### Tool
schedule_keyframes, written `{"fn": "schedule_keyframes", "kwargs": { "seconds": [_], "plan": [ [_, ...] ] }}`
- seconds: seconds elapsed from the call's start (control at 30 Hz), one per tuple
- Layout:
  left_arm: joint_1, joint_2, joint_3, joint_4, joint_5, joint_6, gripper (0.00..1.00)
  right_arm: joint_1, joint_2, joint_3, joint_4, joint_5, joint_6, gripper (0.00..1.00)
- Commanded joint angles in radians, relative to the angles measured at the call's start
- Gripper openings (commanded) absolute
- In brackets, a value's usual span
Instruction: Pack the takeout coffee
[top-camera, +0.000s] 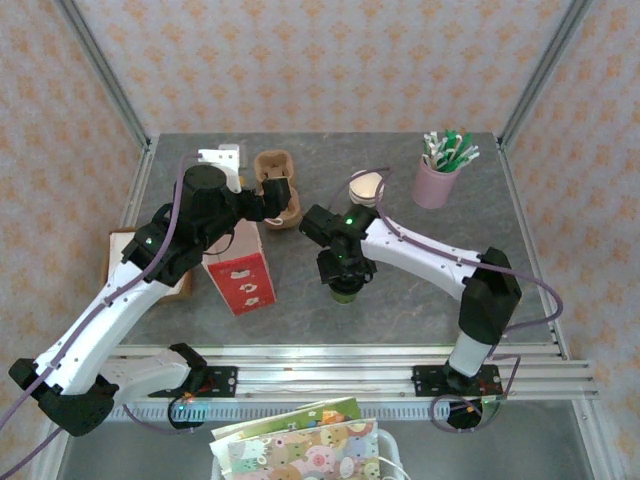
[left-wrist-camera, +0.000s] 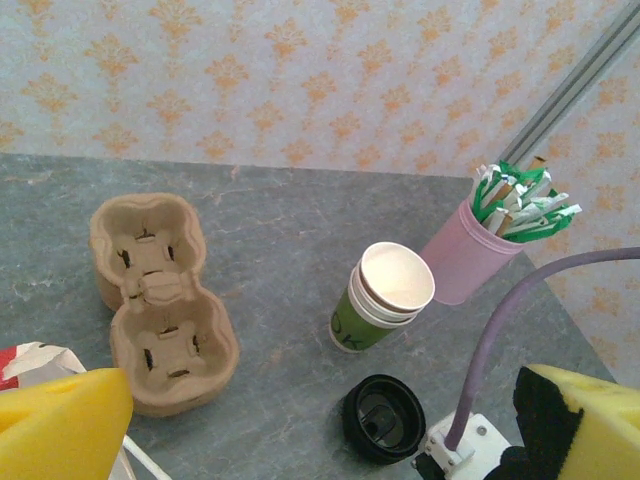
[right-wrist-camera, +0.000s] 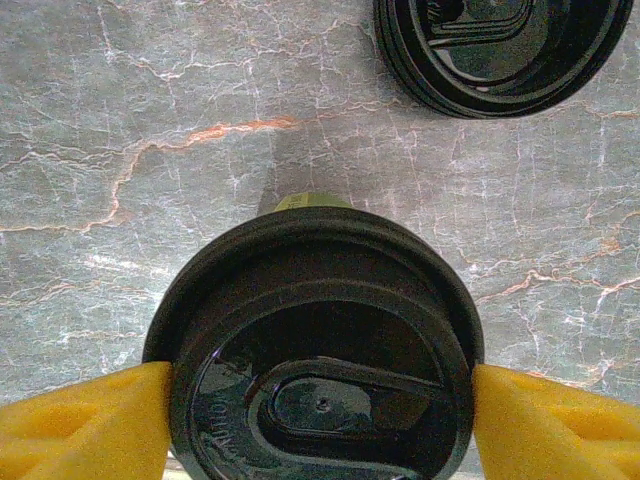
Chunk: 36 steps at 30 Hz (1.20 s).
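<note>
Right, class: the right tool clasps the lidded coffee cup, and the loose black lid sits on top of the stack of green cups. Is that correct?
No. The loose black lid lies on the table beside the stack of green cups, not on top of it, as the left wrist view shows. The right tool does clasp the lidded coffee cup.

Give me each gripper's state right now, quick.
Left gripper: open, holding nothing.
Right gripper: closed on the takeout coffee, fingers touching both sides.
</note>
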Motion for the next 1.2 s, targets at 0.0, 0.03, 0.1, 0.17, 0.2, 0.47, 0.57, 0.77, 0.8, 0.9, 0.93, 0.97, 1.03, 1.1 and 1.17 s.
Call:
{"fn": "schedule_keyframes", "kwargs": {
  "seconds": [0.0, 0.03, 0.1, 0.17, 0.2, 0.47, 0.57, 0.77, 0.8, 0.9, 0.93, 0.97, 1.03, 1.1, 1.17],
  "plan": [
    [0.008, 0.005, 0.026, 0.024, 0.009, 0.021, 0.99, 0.002, 0.036, -0.026, -0.006, 0.044, -0.005, 0.75],
    [0.008, 0.003, 0.024, 0.026, 0.01, 0.022, 0.99, 0.001, 0.04, -0.029, -0.008, 0.047, -0.005, 0.75],
    [0.008, 0.001, 0.019, 0.027, 0.01, 0.022, 0.99, 0.002, 0.042, -0.038, -0.006, 0.051, -0.001, 0.75],
    [0.008, -0.003, 0.007, 0.031, 0.006, 0.025, 0.99, 0.001, 0.04, -0.052, 0.0, 0.049, 0.001, 0.75],
    [0.008, -0.006, 0.002, 0.035, 0.004, 0.026, 0.99, 0.003, 0.038, -0.06, 0.002, 0.051, 0.002, 0.75],
    [0.008, 0.006, -0.002, 0.031, 0.008, 0.04, 0.99, 0.001, 0.019, -0.101, 0.022, 0.054, 0.016, 0.75],
    [0.008, 0.006, 0.013, 0.029, 0.007, 0.035, 0.99, 0.003, 0.019, -0.068, 0.013, 0.055, 0.016, 0.75],
    [0.008, 0.008, 0.025, 0.028, 0.012, 0.025, 0.99, 0.002, 0.025, 0.005, -0.023, 0.073, 0.014, 0.79],
    [0.008, 0.01, 0.029, 0.027, 0.014, 0.024, 0.99, 0.003, 0.025, 0.017, -0.029, 0.073, 0.013, 0.8],
    [0.008, 0.017, 0.038, 0.02, 0.018, 0.024, 0.99, 0.003, 0.022, 0.032, -0.039, 0.072, 0.01, 0.81],
    [0.008, 0.02, 0.042, 0.018, 0.016, 0.025, 0.99, 0.002, 0.022, 0.036, -0.043, 0.072, 0.009, 0.81],
    [0.008, 0.019, 0.043, 0.018, 0.016, 0.026, 0.99, 0.002, 0.022, 0.039, -0.045, 0.071, 0.006, 0.81],
    [0.008, 0.02, 0.045, 0.016, 0.014, 0.027, 0.99, 0.002, 0.02, 0.044, -0.051, 0.072, -0.001, 0.82],
    [0.008, 0.016, 0.046, 0.014, 0.014, 0.026, 0.99, 0.003, 0.015, 0.051, -0.059, 0.075, -0.012, 0.82],
    [0.008, 0.015, 0.049, 0.008, 0.013, 0.025, 0.99, 0.002, 0.006, 0.064, -0.063, 0.086, -0.032, 0.82]
  ]
}}
